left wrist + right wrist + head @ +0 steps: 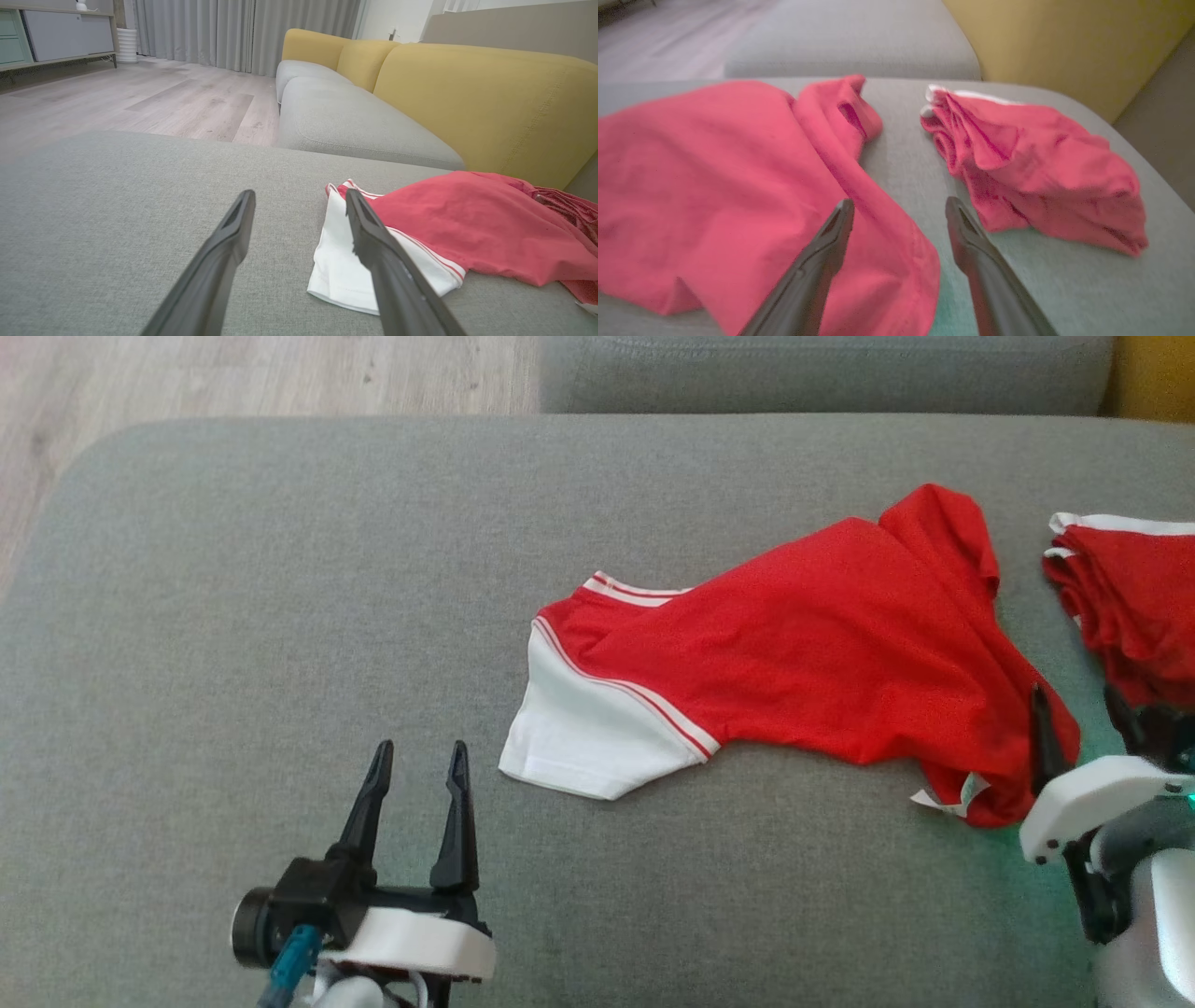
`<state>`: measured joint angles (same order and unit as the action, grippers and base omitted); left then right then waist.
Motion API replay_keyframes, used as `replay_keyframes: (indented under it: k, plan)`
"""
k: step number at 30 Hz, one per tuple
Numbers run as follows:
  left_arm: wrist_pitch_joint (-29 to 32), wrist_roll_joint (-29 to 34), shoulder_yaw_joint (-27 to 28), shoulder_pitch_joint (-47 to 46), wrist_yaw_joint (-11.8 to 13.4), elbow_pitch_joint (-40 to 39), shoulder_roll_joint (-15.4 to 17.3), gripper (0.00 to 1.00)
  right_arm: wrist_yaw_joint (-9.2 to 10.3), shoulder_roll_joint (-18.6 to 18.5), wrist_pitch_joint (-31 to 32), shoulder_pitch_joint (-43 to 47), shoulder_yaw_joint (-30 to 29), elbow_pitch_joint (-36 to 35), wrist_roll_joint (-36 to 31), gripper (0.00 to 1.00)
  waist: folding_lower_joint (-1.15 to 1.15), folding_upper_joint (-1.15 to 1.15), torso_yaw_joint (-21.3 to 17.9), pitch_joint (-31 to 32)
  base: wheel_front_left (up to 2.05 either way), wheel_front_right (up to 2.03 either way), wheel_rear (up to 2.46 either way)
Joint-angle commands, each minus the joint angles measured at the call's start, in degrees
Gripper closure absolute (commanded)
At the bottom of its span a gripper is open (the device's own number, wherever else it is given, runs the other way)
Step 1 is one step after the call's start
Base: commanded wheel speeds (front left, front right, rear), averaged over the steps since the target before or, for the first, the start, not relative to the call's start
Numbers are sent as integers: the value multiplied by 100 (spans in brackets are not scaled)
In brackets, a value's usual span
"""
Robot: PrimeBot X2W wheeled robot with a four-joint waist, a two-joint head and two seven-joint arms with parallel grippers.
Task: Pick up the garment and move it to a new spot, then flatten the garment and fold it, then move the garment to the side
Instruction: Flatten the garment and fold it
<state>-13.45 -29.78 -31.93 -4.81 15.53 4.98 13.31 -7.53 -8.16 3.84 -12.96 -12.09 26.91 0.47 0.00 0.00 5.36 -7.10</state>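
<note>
**fold_fan:** Where's the red jersey T-shirt with the white sleeve [803, 653] at right now?

**gripgeek:** It's lying on the grey fabric sofa cushion [280, 569], right of the middle. It's rumpled and skewed, and nothing is holding it. The left gripper [420, 751] has its fingers apart over bare cushion, just beside the white sleeve [579, 737]. The right gripper [899, 205] is spread too, straddling the shirt's near edge by the small white label [952, 796].

**fold_fan:** So it's on the flatten step?

**gripgeek:** That's my read. It's down but not flat, and there's no fold yet. I'd guess the next move is for each gripper to pinch an edge, sleeve side and hem side, and pull outward to smooth it. The other crumpled red garment [1130, 607] sits just beside the right gripper, so it'd be easy to snag the wrong one.
</note>
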Motion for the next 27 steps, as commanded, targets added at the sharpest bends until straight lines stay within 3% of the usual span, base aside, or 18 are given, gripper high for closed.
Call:
replay_keyframes:
  k: [1,10,19,27]
  plan:
    - [-75,-47,172,-188,-30,-140,23,0,4,16,-113,48,139,-411,-43,0,0,0,-28,73,0,0,0]
    - [-106,-97,181,-43,-80,-52,11,0,4,404,-110,821,605,-1897,-96,0,0,0,-138,423,0,0,0]
    - [-126,-135,117,178,-166,90,-20,0,4,522,-105,1571,981,-2512,75,0,0,0,-187,733,0,0,0]
    - [-138,-139,106,295,-218,156,-38,0,4,527,-163,1853,1098,-2606,411,0,0,0,-206,834,0,0,0]
